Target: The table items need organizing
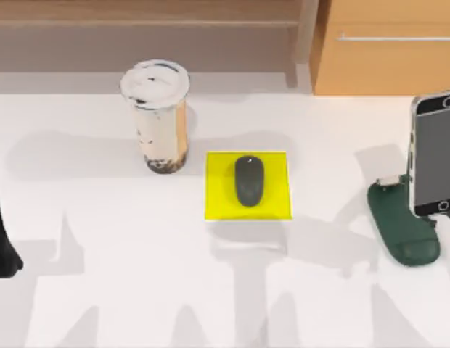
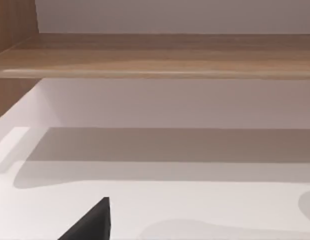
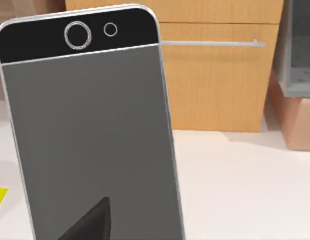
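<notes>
Mouse (image 1: 249,180): lay on the yellow pad (image 1: 214,205) at bench (image 1: 123,275) centre, long axis running far-to-near. Cup (image 1: 159,119): stood upright just left of the pad. Smartphone (image 1: 433,156): upright at the right edge, propped on the dark green stand (image 1: 399,225), long axis vertical, screen close before the right wrist camera (image 3: 90,140). Left arm (image 1: 1,246): parked at the left edge. Jaws of either arm: state could not be told.

The desk (image 1: 138,290) looks smooth, matt white, the cabinet (image 1: 385,65) is light grained wood with a metal handle (image 1: 395,37), the smartphone (image 3: 90,140) has a silvery metallic edge around a flat grey screen (black band on top), and the mouse (image 1: 249,181) looks matt dark plastic on a plain yellow pad (image 1: 276,206).
</notes>
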### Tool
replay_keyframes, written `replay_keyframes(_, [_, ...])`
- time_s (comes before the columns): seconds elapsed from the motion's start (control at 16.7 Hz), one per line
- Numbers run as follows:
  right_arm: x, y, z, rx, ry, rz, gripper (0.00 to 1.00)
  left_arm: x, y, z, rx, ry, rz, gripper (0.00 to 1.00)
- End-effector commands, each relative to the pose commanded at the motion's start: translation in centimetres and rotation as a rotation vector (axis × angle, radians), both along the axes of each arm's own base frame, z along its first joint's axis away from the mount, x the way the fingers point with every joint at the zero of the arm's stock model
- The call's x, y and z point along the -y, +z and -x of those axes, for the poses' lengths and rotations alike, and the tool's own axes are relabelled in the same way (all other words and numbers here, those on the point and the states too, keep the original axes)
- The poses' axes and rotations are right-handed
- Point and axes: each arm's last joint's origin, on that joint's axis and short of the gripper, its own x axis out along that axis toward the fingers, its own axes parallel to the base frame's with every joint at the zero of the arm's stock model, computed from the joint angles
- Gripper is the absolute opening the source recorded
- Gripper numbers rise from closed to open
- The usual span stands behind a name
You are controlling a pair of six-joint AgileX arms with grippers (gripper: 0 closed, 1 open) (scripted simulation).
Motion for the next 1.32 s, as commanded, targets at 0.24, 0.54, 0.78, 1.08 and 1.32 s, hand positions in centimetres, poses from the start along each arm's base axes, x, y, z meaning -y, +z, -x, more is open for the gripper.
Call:
replay_keyframes(0.24, [1.4,-1.7,1.7,0.143,-0.046,-0.003,1.0,0.0,0.0,0.0,0.0,0.0,0.0,1.0])
replay_keyframes(0.54, [2.1,-3.1,2.2,0.211,-0.076,0.008,1.0,0.0,0.0,0.0,0.0,0.0,0.0,1.0])
replay_keyframes(0.78, [2.1,-3.1,2.2,0.211,-0.076,0.008,1.0,0.0,0.0,0.0,0.0,0.0,0.0,1.0])
replay_keyframes(1.08, [2.1,-3.1,2.2,0.211,-0.076,0.008,1.0,0.2,1.3,-0.3,0.031,-0.001,0.002,1.0])
replay_keyframes(1.32, [2.1,-3.1,2.2,0.211,-0.076,0.008,1.0,1.2,3.0,-2.0,0.028,-0.025,0.008,1.0])
